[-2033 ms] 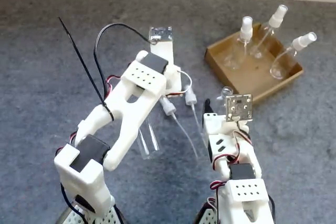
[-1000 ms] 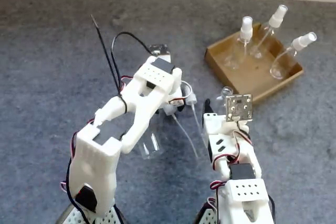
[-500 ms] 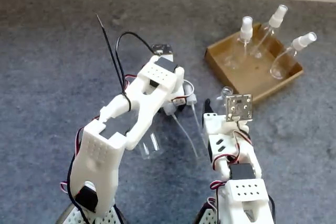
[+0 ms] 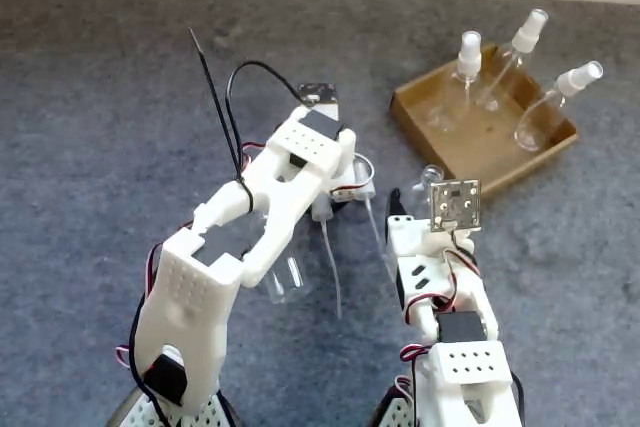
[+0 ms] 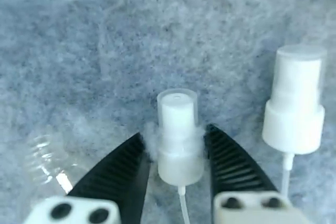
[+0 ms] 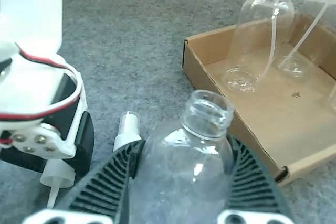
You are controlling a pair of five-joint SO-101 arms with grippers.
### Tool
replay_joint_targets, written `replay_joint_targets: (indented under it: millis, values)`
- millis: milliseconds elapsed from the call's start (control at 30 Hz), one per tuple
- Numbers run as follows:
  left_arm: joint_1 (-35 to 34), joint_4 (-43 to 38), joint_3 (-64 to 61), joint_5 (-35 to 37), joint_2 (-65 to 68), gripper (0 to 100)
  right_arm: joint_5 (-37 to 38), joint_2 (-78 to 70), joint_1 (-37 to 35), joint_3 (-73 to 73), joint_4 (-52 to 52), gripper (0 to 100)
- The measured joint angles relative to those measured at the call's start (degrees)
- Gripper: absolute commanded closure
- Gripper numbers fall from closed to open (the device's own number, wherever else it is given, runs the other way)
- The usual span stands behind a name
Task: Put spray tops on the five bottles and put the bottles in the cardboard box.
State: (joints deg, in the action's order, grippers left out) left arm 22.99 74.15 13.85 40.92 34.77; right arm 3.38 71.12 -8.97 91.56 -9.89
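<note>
Since the earlier frames the left arm has come down lower over the middle of the high view. The dip tube (image 4: 331, 267) of the spray top (image 5: 178, 129) it went for has swung from a slant toward the lower right to nearly straight down the frame. The left gripper (image 4: 326, 205) has its fingers (image 5: 231, 166) closed on that spray top's collar, at centre frame. You cannot tell whether the top rests on the table (image 4: 100, 197) or hangs just above it. Just right of centre, the right gripper (image 6: 185, 149) is clamped on the body of an open bottle (image 6: 202, 145), neck up and bare. Watch three hazards. The round collar may pivot in the fingers, throwing the long tube off line so that it misses the narrow neck. The second spray top (image 5: 294, 114) lies just beside the held one and could be dragged along. The lying bottle (image 4: 283, 272) under the left arm could roll if brushed. Pressing the top home may also tilt the open bottle in its grip. The cardboard box (image 4: 415, 127), upper right, holds three capped bottles (image 4: 462, 82).
</note>
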Motion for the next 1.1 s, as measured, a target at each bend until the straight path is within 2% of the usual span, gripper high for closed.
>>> replay_joint_targets:
  millis: [233, 767, 1000, 1100]
  values:
    - [1.14, 0.70, 0.00, -0.18, -0.70, 96, 0.00, 0.00, 0.00, 0.00, 0.00, 87.0]
    - [1.49, 14.68, -0.09, -0.18, -18.64, 96, 0.00, 0.00, -1.67, 0.00, 0.00, 87.0]
    - [1.49, 18.46, -0.09, -7.82, -24.79, 96, 0.00, 0.00, -2.64, 0.00, 0.00, 87.0]
    - [1.49, 19.96, -0.09, -8.79, -26.46, 96, 0.00, 0.00, -2.90, 0.00, 0.00, 87.0]
